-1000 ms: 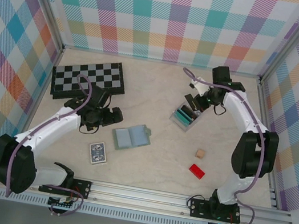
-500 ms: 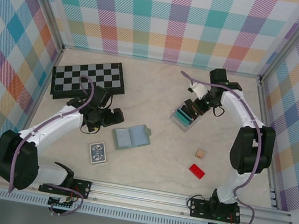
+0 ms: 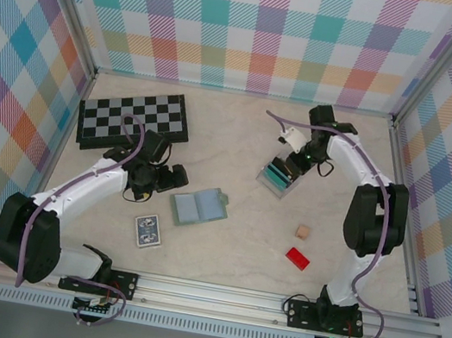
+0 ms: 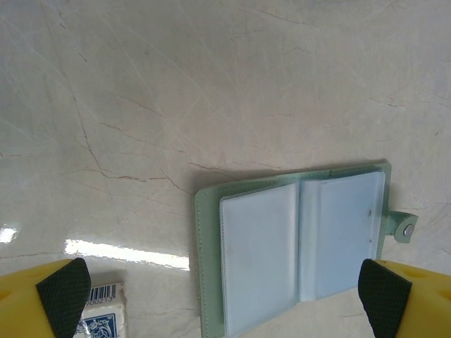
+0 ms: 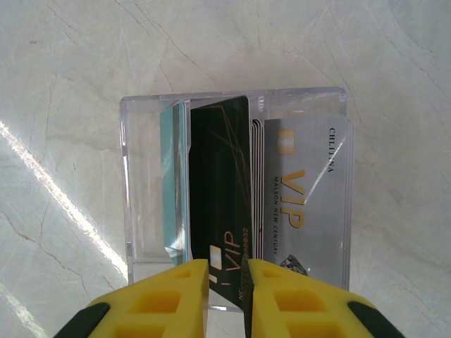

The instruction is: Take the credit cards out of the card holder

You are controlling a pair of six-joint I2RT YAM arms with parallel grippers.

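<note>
1. The card holder [image 3: 199, 207] lies open near the middle of the counter [image 3: 227, 261] in the top view. The left jaws hover just beside its left edge, spread wide and empty. The right jaws are at the clear tray [image 3: 286, 188], well apart from the holder, where the credit cards [image 3: 276, 175] stand.
2. In the left wrist view, the sleeves of the card holder [image 4: 282, 253] look empty, so I judge the taking out is almost done.
3. In the right wrist view, the right jaws stand a narrow gap apart at the lower edge of the dark card [image 5: 220, 176], beside the silver card [image 5: 303, 204]. Whether they pinch it, I cannot tell. I judge this step is leaving the card in the clear tray [image 5: 130, 211]. The next move calls for wider jaws and a straight lift, so that no card is dragged out.
4. The counter is pale, marbled and glossy. Checked walls [image 3: 258, 35] of many colours close it in.
</note>
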